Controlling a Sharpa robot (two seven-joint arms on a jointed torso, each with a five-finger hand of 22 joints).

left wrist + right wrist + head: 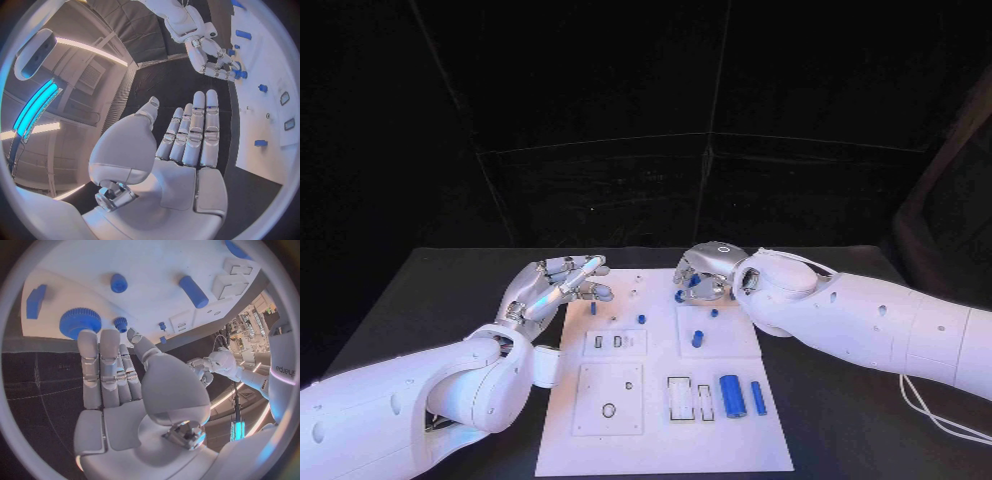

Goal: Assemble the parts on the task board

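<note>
While both silver robot hands, left (560, 283) and right (705, 270), hover spread and empty, smooth blue cylinders (730, 389) lie on the flat white task board (661, 440).

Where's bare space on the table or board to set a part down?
Free: black table outboard of the left hand; black table right of the task board, toward its near end. On the board, the bare near strip below the long blue cylinder. Crowded: the far end, where both hands hover and the right hand sits over small blue parts.

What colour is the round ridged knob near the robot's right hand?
Blue. The ridged knob shows best in the right wrist view, on the white task board.
</note>
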